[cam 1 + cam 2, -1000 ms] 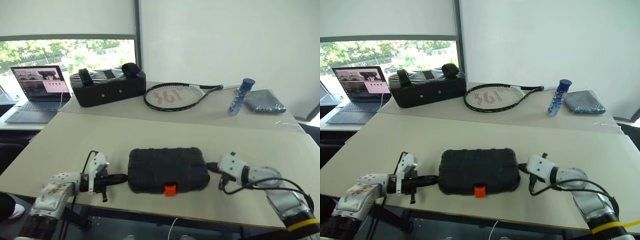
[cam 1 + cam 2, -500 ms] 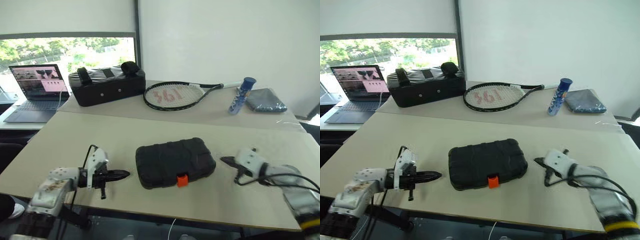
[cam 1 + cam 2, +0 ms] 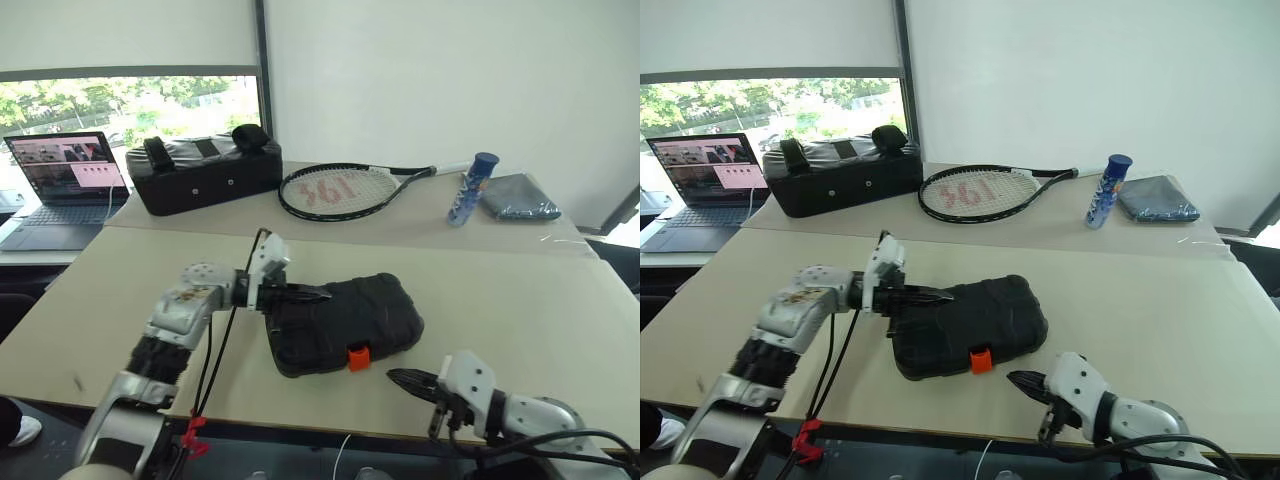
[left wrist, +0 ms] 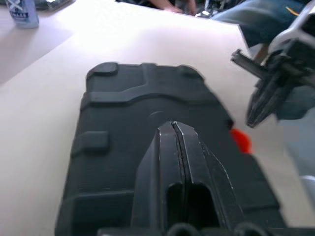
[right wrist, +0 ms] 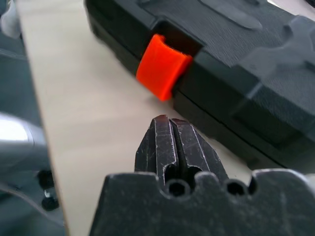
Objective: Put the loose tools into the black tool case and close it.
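Observation:
The black tool case lies closed and askew on the near table, its orange latch facing the front edge. My left gripper is shut and empty, with its tips over the left part of the lid; whether they touch it I cannot tell. My right gripper is shut and empty. It hovers low by the front edge, just right of the latch, and points at it with a gap between. The loose tools are out of view.
On the far table lie a tennis racket, a black padded bag, a blue can and a grey cloth. A laptop stands at far left. The table's front edge runs close under my right gripper.
My left gripper rose and swung right from the case's left end onto its lid. My right gripper drew back from the case's right end toward the front edge. The case turned askew.

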Available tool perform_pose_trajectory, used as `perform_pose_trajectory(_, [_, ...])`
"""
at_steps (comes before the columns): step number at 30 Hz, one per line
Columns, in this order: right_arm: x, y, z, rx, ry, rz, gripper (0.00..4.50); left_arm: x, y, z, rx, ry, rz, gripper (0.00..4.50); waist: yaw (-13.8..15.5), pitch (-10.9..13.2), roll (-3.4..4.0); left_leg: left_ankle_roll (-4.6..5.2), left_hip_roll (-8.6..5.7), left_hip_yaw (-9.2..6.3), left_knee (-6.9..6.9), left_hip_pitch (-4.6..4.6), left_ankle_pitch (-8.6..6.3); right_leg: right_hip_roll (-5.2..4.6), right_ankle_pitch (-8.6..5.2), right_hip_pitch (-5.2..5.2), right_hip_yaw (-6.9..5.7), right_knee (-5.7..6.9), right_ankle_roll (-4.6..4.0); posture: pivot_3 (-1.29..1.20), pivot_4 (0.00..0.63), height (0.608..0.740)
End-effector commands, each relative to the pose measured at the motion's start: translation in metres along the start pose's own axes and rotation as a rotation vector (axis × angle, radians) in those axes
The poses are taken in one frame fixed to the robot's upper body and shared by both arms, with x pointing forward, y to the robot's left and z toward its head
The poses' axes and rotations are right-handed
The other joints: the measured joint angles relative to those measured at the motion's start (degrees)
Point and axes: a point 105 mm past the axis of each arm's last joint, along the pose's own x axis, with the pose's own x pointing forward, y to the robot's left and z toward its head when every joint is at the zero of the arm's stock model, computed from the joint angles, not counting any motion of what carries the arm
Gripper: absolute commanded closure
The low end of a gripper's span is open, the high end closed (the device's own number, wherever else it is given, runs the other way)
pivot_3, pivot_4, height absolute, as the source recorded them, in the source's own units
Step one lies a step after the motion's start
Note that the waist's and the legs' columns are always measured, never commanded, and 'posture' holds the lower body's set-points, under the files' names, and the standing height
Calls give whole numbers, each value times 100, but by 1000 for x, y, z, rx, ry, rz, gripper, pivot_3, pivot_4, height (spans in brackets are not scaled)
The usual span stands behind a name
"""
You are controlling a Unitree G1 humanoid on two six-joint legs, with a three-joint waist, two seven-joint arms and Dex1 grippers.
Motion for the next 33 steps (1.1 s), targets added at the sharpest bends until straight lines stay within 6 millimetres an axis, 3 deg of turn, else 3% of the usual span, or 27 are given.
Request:
perform_pose_trajectory(1, [10,0,9,-41,-4,-23,4500,15,7,0,53,32,24,4463,-14,0,0,0,-2,1,0,-1,0,-3,0,0,2,-3,0,0,150,740])
perform_pose_trajectory(14, [28,1,8,-40,-2,-11,4500,29,3,-43,21,245,30,4463,-13,-2,1,0,-3,-3,0,14,0,-5,-9,17,-3,-4,15,0,150,740])
perform_pose_trajectory(23, [36,-14,11,-57,-13,-51,4500,25,-3,-82,-84,388,57,4463,-45,-29,-12,0,-1,-2,0,102,-1,-4,-12,101,-1,-12,20,0,150,740])
perform_pose_trajectory(33, [49,-21,8,-65,-17,-61,4500,23,-8,-92,-136,404,48,4463,-71,-104,-44,0,6,-1,-2,116,-1,8,-10,103,6,-8,14,0,150,740])
